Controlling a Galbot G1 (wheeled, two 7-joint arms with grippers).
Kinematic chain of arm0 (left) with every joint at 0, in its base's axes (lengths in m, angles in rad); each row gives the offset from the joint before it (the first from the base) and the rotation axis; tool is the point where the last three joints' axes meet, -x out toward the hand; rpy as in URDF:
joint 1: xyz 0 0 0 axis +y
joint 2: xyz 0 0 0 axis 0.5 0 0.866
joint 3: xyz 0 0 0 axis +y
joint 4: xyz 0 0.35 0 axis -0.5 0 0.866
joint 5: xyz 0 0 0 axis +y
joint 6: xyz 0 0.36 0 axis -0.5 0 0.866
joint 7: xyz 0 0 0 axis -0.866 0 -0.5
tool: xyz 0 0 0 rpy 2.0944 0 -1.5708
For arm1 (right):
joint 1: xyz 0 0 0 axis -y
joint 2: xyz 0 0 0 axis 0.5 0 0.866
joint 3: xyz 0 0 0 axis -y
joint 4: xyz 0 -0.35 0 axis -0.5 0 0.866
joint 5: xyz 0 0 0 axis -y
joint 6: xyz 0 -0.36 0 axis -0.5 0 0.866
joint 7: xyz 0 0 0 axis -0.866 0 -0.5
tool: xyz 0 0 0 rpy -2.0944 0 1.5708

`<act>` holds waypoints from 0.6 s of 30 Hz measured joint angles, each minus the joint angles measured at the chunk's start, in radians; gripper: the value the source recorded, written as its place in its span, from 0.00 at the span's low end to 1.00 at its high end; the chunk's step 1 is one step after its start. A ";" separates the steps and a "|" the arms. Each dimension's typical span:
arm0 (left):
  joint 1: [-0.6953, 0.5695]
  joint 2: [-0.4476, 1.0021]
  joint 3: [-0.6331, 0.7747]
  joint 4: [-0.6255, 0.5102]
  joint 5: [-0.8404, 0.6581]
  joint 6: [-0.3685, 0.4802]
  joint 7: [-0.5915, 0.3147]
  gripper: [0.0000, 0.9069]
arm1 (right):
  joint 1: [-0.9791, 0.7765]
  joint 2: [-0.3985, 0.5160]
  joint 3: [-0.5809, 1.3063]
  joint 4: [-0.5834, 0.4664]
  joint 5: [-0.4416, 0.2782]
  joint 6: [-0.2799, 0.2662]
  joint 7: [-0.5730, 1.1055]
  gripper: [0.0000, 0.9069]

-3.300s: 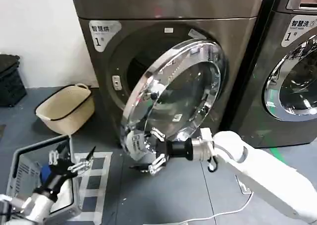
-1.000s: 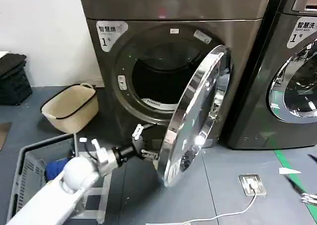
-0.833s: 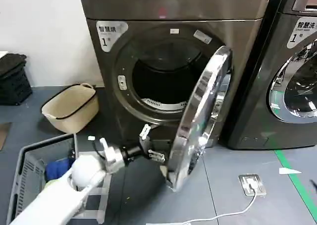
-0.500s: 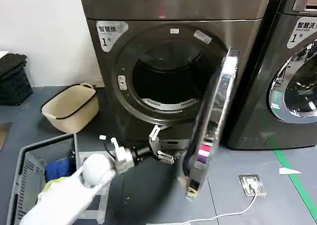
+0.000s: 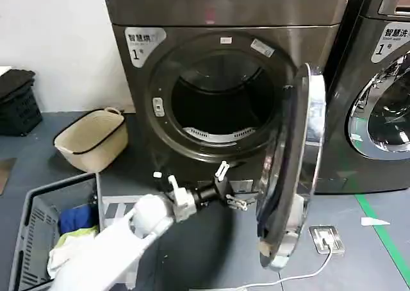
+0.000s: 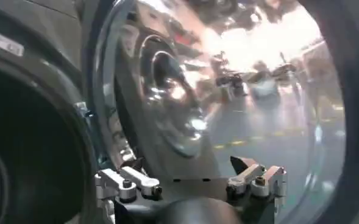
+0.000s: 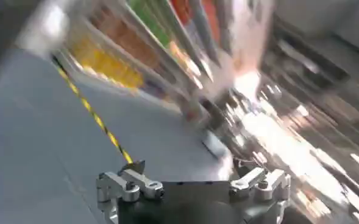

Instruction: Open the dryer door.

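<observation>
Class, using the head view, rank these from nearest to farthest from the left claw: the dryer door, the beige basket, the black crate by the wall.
Measured from the left claw, open below the drum opening:
1. The dryer door, swung open just to the claw's right.
2. The beige basket, on the floor to the left of the machine.
3. The black crate, at the far left edge by the wall.

Laundry room, self-service or test-lab type. 2 large front-load machines (image 5: pixel 221 79) side by side against white wall (image 5: pixel 54 41), each with numbered Chinese label (image 5: pixel 139 42) reading 1. Grey floor (image 5: pixel 205 265), green tape line (image 5: pixel 381 230) marking zone. Beige hamper (image 5: pixel 91 139), grey laundry basket (image 5: pixel 38 230) holding clothes, black crate (image 5: pixel 19 102) by wall. Floor socket (image 5: pixel 325 238) with white cable.
</observation>
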 joint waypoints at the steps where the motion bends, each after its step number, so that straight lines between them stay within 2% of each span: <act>1: -0.006 -0.011 0.010 0.007 0.005 -0.001 -0.003 1.00 | 0.001 0.002 0.011 -0.008 -0.006 -0.017 0.001 1.00; 9: -0.055 -0.103 0.080 0.079 0.056 -0.020 -0.002 1.00 | 0.007 0.014 0.081 -0.073 -0.048 -0.143 0.013 1.00; 13: -0.076 -0.151 0.106 0.114 0.073 -0.023 -0.010 1.00 | 0.008 0.023 0.105 -0.098 -0.074 -0.163 0.017 1.00; 18: -0.104 -0.216 0.134 0.168 0.099 -0.036 -0.018 1.00 | 0.006 0.033 0.127 -0.112 -0.074 -0.166 0.004 1.00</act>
